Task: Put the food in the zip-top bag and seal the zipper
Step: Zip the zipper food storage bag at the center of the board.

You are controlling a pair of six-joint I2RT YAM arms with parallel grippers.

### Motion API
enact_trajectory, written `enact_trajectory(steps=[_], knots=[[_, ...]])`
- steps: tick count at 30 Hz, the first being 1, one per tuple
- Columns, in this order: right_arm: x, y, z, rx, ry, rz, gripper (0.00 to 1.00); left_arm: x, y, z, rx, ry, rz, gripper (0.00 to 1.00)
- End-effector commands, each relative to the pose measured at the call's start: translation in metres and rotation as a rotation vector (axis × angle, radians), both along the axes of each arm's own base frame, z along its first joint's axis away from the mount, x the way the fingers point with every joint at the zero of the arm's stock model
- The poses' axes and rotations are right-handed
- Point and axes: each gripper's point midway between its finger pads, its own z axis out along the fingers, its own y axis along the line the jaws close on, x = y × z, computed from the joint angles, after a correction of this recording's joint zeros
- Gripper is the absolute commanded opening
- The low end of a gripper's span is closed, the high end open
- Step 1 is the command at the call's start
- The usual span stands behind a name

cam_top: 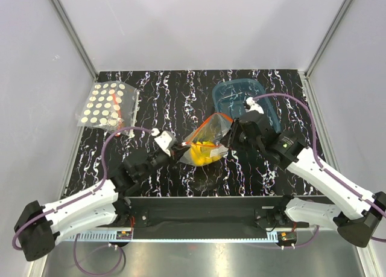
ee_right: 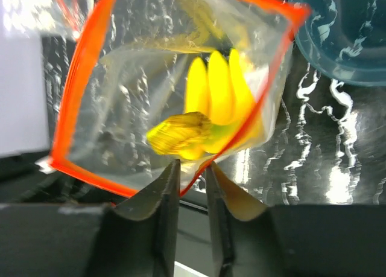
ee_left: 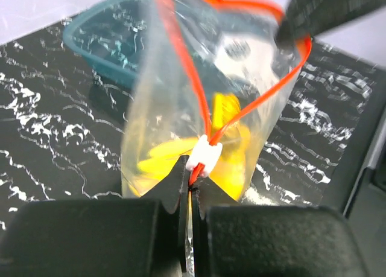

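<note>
evidently the zipper (ee_left: 181, 60) spans both arms, mouth unsealed: left gripper (ee_left: 192, 175) pinched shut on it beside the slider (ee_left: 204, 154), right gripper (ee_right: 192, 170) opening at its far end; bananas (ee_right: 217, 96) already inside the bag (cam_top: 208, 137).

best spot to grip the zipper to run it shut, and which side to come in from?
Pinch the zipper at its white slider, coming from the left arm's side with the jaws across the thin, flat strip. The left gripper is shut just under the slider. From there the strip gapes open toward the right gripper, which is opening around it further along.
</note>
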Motion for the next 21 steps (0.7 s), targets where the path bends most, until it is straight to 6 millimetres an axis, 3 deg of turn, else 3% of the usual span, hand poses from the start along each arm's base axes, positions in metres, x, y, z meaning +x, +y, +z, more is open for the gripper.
enact_trajectory(steps=[1, 5, 10, 12, 14, 21], knots=[[0.001, -0.005, 0.017, -0.09, -0.117, 0.098, 0.32, -0.02, -0.007, 0.015, -0.095, -0.012, -0.15, 0.0], [0.005, 0.005, 0.047, -0.12, -0.231, 0.227, 0.34, -0.028, -0.012, 0.009, -0.104, 0.015, -0.246, 0.0], [0.007, 0.011, 0.066, -0.164, -0.376, 0.362, 0.4, -0.031, -0.012, 0.0, -0.111, 0.065, -0.338, 0.0], [0.004, 0.021, 0.08, -0.162, -0.477, 0.464, 0.43, -0.029, -0.008, 0.0, -0.129, 0.062, -0.33, 0.0], [-0.012, 0.044, 0.091, -0.105, -0.537, 0.652, 0.52, -0.028, -0.005, 0.001, -0.132, 0.052, -0.316, 0.0], [-0.006, 0.097, 0.068, -0.173, -0.578, 1.03, 0.5, -0.027, -0.003, 0.006, -0.134, 0.072, -0.304, 0.0]])
